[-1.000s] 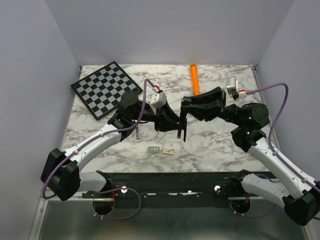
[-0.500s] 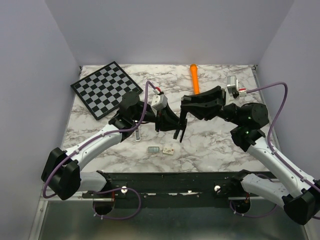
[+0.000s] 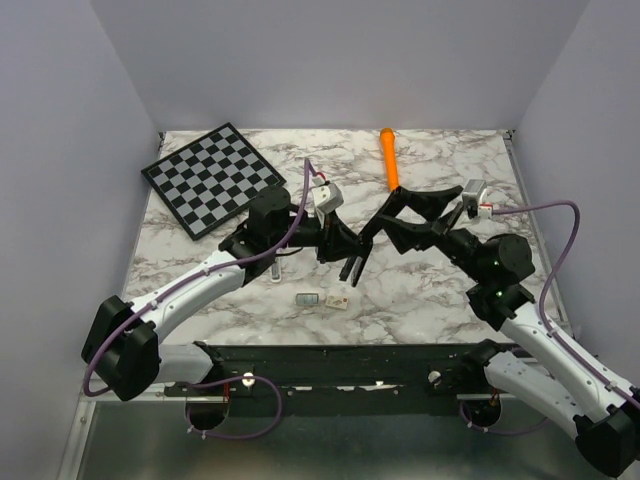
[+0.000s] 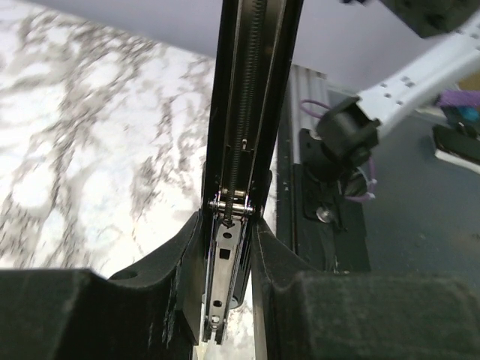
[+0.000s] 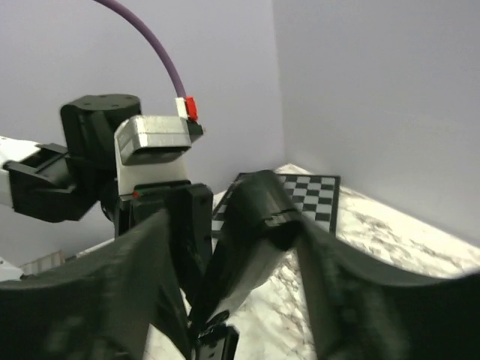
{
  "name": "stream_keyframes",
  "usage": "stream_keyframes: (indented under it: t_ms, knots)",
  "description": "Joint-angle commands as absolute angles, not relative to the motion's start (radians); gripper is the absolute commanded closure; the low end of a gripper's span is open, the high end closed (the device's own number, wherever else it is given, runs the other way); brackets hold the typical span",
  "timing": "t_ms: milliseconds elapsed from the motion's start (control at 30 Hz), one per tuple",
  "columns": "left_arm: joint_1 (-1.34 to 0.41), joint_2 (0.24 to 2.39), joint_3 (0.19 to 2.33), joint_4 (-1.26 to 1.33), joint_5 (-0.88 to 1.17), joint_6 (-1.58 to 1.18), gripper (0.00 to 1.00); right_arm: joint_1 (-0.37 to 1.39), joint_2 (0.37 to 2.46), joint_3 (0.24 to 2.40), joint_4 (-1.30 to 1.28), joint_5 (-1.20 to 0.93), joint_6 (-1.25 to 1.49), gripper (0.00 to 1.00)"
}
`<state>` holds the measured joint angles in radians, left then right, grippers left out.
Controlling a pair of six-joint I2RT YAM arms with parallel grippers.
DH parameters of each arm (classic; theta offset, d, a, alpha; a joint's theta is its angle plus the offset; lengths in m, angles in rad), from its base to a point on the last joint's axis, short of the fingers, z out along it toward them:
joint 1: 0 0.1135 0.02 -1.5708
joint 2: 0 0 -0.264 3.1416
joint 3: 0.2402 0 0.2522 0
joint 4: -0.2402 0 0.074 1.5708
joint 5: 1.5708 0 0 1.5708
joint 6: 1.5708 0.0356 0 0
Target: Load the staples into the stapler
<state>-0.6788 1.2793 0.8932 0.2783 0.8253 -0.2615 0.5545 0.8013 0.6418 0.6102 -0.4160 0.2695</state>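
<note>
Top external: left end effector (image 3: 328, 238) is clamped on the stapler (image 3: 355, 260) at mid-desk (image 3: 440, 290), and the stapler is hinged open. Left wrist: fingers (image 4: 169, 277) press both sides of the metal rail, with the spring exposed. Right end effector (image 3: 388, 222) is spread wide, one finger either side of the stapler's top arm; I cannot tell whether they touch it. Staples (image 3: 308, 299) lie on the desk nearer the front edge, just beside a small white piece (image 3: 337, 300) and apart from both end effectors.

Staples (image 3: 308, 299) open leftward; white piece (image 3: 338, 300) crowds right.
</note>
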Motion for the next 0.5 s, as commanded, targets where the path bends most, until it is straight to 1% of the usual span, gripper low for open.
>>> stream_keyframes:
  t_ms: [0,33,67,167,267,333,433,467]
  knots:
    - [-0.661,1.272,0.963,0.134,0.531,-0.351,1.00,0.563,0.723,0.585,0.542,-0.200,0.170,0.15]
    - [-0.661,1.275,0.977,0.118,0.516,-0.354,1.00,0.563,0.712,0.577,0.529,-0.139,0.166,0.11]
    - [-0.661,1.281,0.985,0.104,0.476,-0.362,1.00,0.563,0.703,0.566,0.509,-0.109,0.157,0.04]
    - [-0.663,1.295,1.003,0.061,0.396,-0.390,1.00,0.563,0.661,0.543,0.464,-0.010,0.141,0.00]
    - [-0.664,1.321,1.037,0.020,0.318,-0.439,1.00,0.563,0.626,0.532,0.398,0.107,0.143,0.00]
    - [-0.669,1.347,1.067,-0.047,0.218,-0.480,1.00,0.563,0.617,0.549,0.341,0.219,0.169,0.00]
    - [-0.683,1.413,1.149,-0.162,0.082,-0.583,1.00,0.563,0.611,0.587,0.183,0.334,0.224,0.00]
    - [-0.689,1.449,1.191,-0.194,0.028,-0.656,1.00,0.563,0.611,0.612,0.114,0.351,0.225,0.00]
